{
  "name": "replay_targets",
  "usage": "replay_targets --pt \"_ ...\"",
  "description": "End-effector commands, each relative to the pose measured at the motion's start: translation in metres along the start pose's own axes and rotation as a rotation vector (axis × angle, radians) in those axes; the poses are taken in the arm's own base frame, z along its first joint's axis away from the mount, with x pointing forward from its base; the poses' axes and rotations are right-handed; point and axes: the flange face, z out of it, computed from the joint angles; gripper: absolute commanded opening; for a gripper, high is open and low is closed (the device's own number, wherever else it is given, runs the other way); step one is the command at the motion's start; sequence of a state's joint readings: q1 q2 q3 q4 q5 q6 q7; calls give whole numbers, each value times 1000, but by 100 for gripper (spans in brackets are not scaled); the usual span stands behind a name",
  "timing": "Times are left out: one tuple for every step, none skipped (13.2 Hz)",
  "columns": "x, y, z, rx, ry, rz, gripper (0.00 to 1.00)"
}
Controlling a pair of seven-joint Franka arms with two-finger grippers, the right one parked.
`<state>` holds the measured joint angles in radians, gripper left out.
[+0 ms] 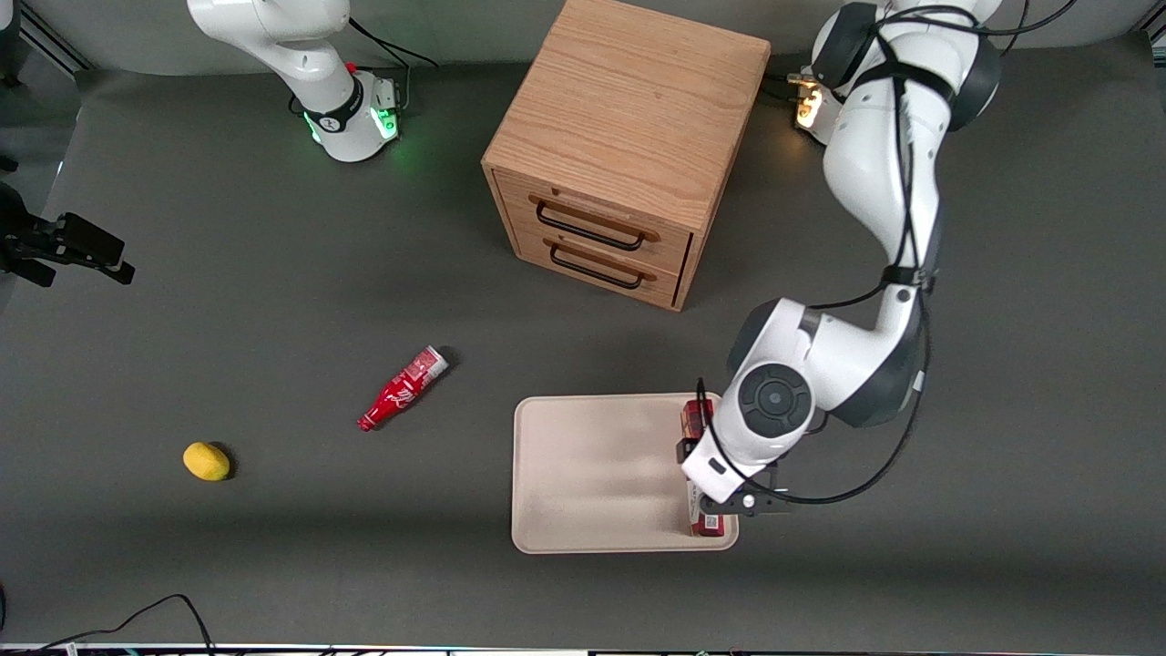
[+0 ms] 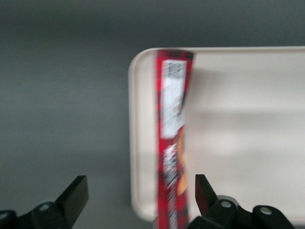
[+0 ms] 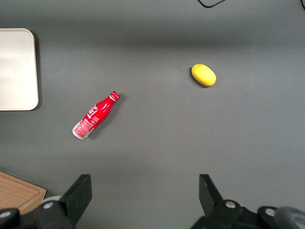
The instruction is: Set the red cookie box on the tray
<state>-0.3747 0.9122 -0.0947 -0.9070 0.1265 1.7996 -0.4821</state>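
Note:
The red cookie box [image 2: 172,143] rests on its narrow side in the cream tray [image 2: 238,119], along the rim toward the working arm's end of the table. My left gripper [image 2: 139,193] is open and well above the box, not touching it; one black fingertip [image 2: 202,190] looks close beside the box, the other [image 2: 76,195] is well off over the table. In the front view the arm's wrist [image 1: 772,401] hangs over the tray [image 1: 592,474] and covers the middle of the box [image 1: 707,524], so only its two ends show.
A wooden two-drawer cabinet [image 1: 629,146] stands farther from the front camera than the tray. A small red bottle [image 1: 403,389] lies on the grey table toward the parked arm's end, with a yellow lemon [image 1: 207,461] further that way.

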Motion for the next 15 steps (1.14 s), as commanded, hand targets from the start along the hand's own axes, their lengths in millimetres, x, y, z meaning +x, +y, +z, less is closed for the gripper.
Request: replay_targets --pt "-12 -57 -87 35 -48 80 100" --pt "-19 -77 -110 31 -63 104 100" --pt "-27 -99 -124 28 -72 143 100" --pt "-37 -121 -135 32 -76 171 100" --pt "-45 -145 -144 34 -79 187 100" --pt "-55 -165 -153 36 -82 196 100" --pt "-64 -190 -162 33 -69 190 100" --pt "-75 -214 -167 26 -63 206 100" --pt "-85 -241 -169 5 -57 218 100" --pt "-94 -269 -171 -15 -53 227 100" --pt "-103 -293 -171 -23 -60 230 100" --pt "-112 -309 -172 -26 -65 213 100" --pt "-123 -323 -174 -30 -73 192 100" --pt "-130 -336 -180 -32 -82 172 100" --pt "-135 -347 -186 -22 -91 160 100"
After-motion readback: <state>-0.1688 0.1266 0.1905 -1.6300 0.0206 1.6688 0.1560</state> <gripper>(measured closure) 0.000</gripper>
